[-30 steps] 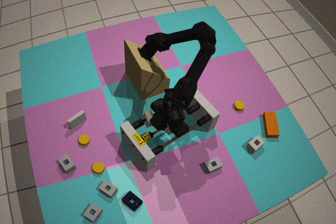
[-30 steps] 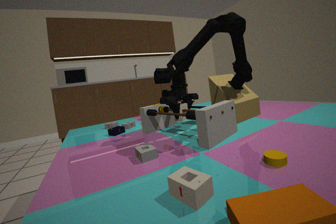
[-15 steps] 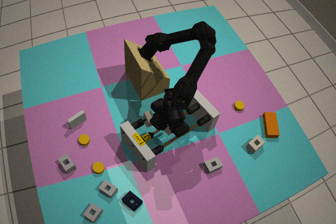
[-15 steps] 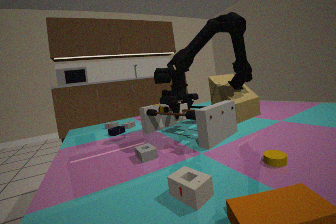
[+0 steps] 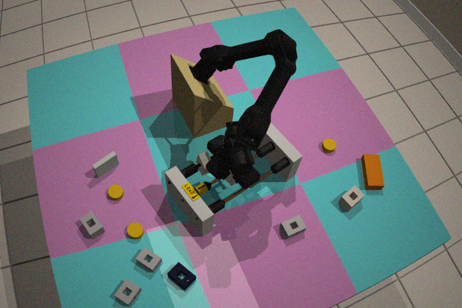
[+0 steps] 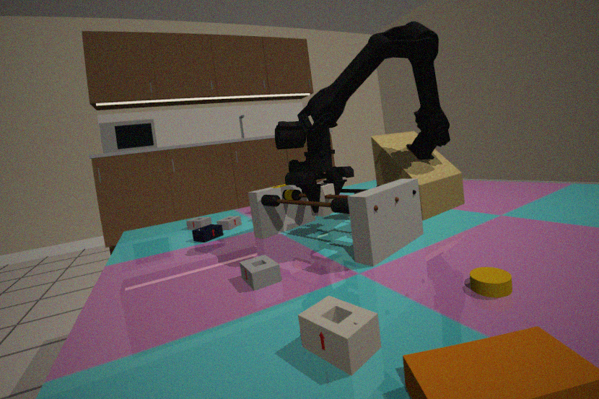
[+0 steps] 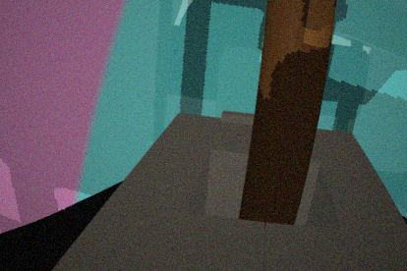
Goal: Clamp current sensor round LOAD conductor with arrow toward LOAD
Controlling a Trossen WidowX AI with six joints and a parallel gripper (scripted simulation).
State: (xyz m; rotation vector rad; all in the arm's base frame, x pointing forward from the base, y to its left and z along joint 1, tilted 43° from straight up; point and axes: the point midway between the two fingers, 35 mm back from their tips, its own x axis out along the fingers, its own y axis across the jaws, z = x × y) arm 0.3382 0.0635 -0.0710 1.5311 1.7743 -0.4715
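The current sensor (image 7: 147,220) fills the lower wrist view as a grey block. A thin seam shows in its near face, and its two sides look together there. The copper conductor marked LOAD (image 7: 300,9) (image 5: 214,181) runs into its window. My gripper (image 5: 231,174) (image 6: 325,199) is over that conductor, fingers down, closed on the sensor's two sides, squeezing it. The LOAD marker (image 5: 190,191) is on the near left end block, beside a yellow arrow sleeve (image 5: 201,189). The sensor's arrow is hidden, and the latch does not show.
The conductors run between two end blocks (image 5: 196,221) (image 6: 387,224), close around my gripper. A light grey piece (image 5: 204,162) shows beside it. A tan wedge (image 5: 215,121) stands behind. Grey blocks with holes, a dark one (image 5: 181,276), yellow discs and an orange block (image 5: 372,171) lie around.
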